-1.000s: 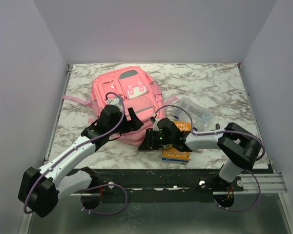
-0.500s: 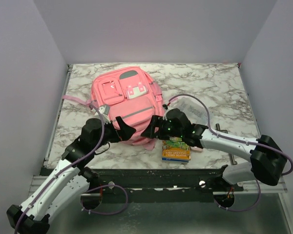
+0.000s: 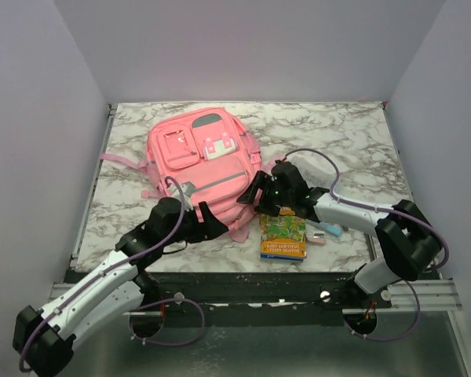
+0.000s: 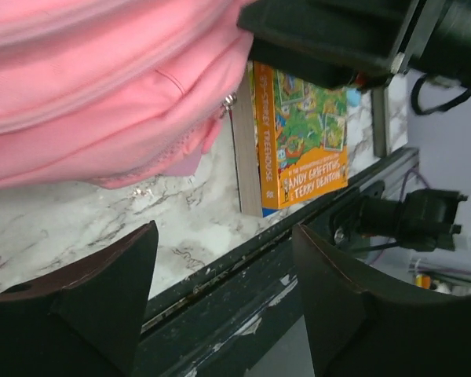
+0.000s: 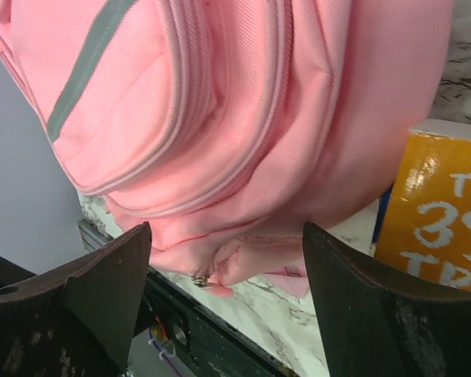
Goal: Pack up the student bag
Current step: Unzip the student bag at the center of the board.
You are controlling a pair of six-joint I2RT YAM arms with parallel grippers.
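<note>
1. Here we go: the student bag (image 3: 200, 157) lies flat on the marble worktop (image 3: 353, 141), left of centre in the overhead view. Its front pockets face up, and every zip I can see looks closed.
2. The left pincer (image 3: 207, 225) sits at the bag's lower edge, jaws wide, nothing between them. The right pincer (image 3: 253, 195) reaches in from the right at the bag's lower right corner, also spread wide and empty.
3. An orange book (image 3: 282, 237) lies just beside that corner, close to the worktop's near edge.
4. First risk: the zip pull (image 5: 201, 280) is a tiny metal tab under soft folds, low in the right wrist view. A closing pincer could easily nip fabric instead and only bunch the bag.
5. Second risk: both pincers crowd the same corner. Moving in together, they could clash, or nudge the book over the edge.
6. Third risk: the bag is limp, so a one-sided tug would likely drag it along rather than open it.
7. Writing now: the book's spine shows "STOREY TREEHOUSE" and the cover "ANDY GRIFFITHS & TERRY DENTON". The right wrist view catches a big "39" among cut-off letters. I can read nothing on the bag.
</note>
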